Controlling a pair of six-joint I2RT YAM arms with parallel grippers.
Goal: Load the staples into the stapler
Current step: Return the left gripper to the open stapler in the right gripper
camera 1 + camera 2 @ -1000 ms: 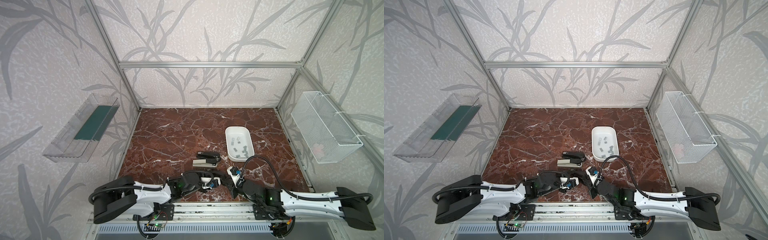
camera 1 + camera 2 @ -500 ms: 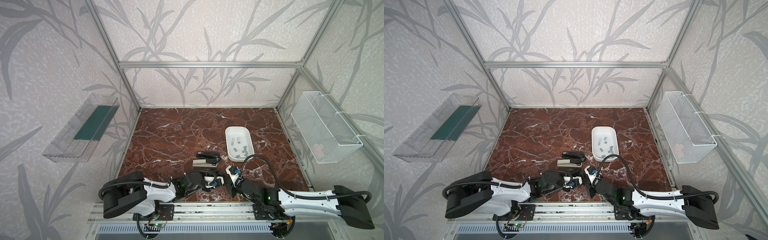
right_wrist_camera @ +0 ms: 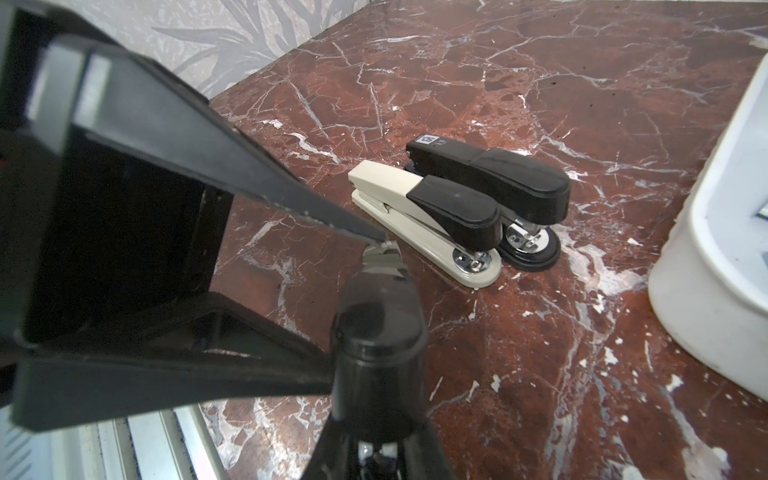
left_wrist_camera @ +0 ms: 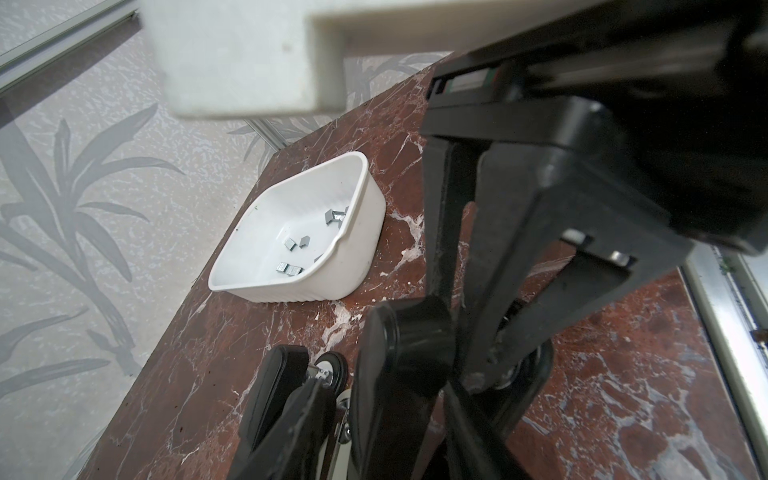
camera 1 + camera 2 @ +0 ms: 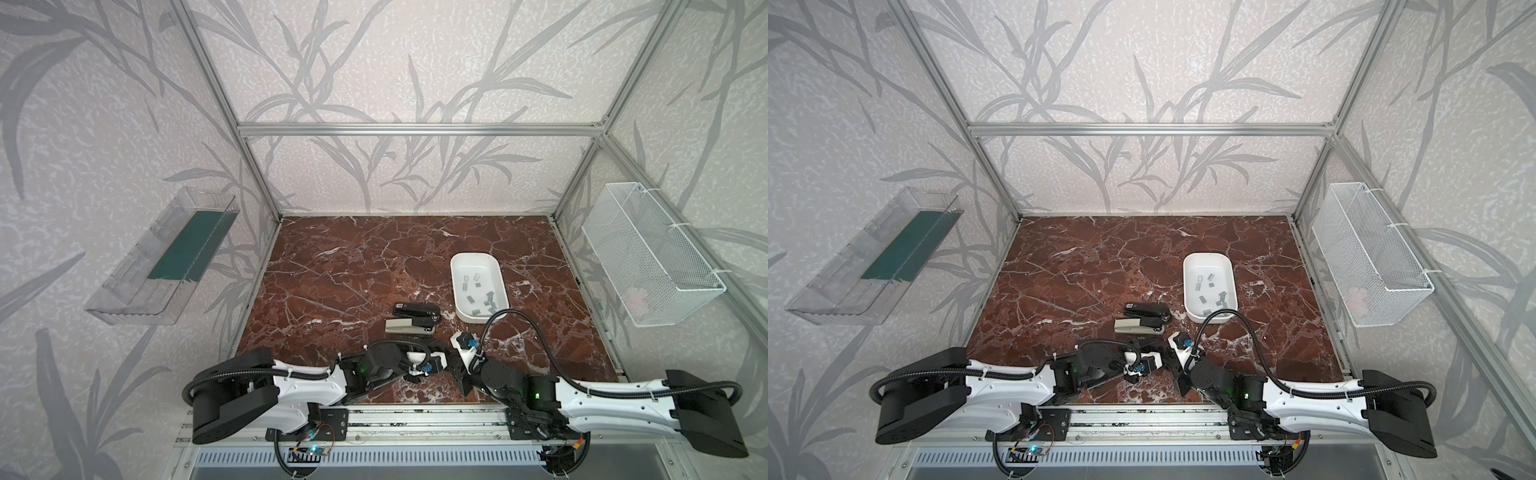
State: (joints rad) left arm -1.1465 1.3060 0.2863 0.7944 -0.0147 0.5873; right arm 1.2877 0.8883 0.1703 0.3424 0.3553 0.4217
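Both top views show the left gripper [image 5: 442, 360], jaws partly spread, meeting the right gripper [image 5: 457, 368], jaws closed on a black stapler, tip to tip by the table's [image 5: 332, 266] front edge. Staples [image 5: 478, 291] lie in the tray [image 5: 475, 254] beyond, well clear of the right edge. Two staplers [image 5: 409, 327] sit just left of it, with open table behind them.

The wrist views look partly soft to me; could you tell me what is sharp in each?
Left wrist view: white tray and staples sharp, black hardware nearest the lens blurred. Right wrist view: beige stapler and black stapler crisp, foreground black parts soft.
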